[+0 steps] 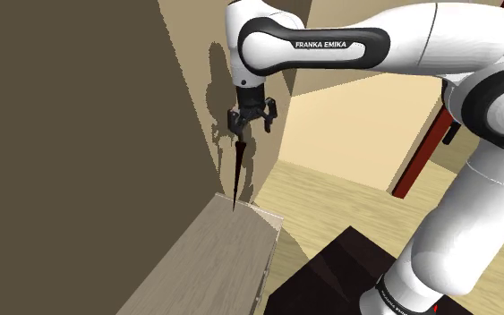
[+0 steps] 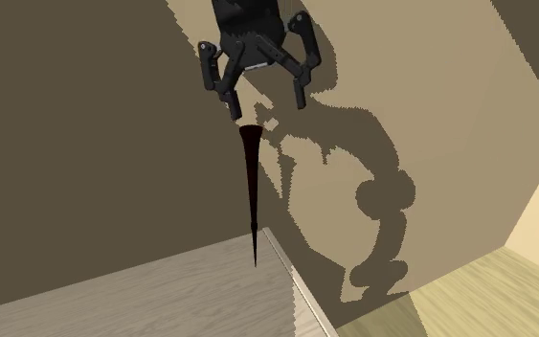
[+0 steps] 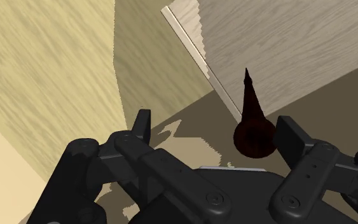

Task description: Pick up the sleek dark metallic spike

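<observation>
Second exterior view shows me the gripper [image 2: 265, 107] spread wide, clasping nothing. The dark spike [image 2: 253, 191] stands upright directly beneath it, its long axis vertical. Its broad end is just under the fingertips and its point is down at the wooden top's [image 2: 162, 287] corner by the wall. I judge a straight descent would straddle it.

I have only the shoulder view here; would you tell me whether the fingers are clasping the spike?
Observer: No. In the second exterior view the gripper is open, and the wide end of the spike sits just below the fingertips, not clasped between them.
Operator: Thank you. Is it centred under the gripper?
Observer: No. In the wrist view its wide end lies close beside one finger and well away from the other.
</observation>
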